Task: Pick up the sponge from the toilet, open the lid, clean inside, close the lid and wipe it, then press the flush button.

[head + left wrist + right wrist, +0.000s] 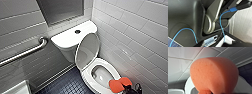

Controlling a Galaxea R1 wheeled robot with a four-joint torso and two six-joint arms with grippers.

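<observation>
The white toilet stands against the tiled wall, its boxy tank behind it. Its oval lid is raised and leans back on the tank, so the bowl lies uncovered. A round flush button sits on the tank top. The bright orange sponge hangs over the bowl's near right rim, and my right gripper is shut on it from above. In the right wrist view the sponge looms large, with the white seat rim behind it.
A metal grab bar runs along the left wall. White tiled wall stands close on the toilet's right. Dark tiled floor lies left of the bowl, and a white fixture's corner shows at the near left.
</observation>
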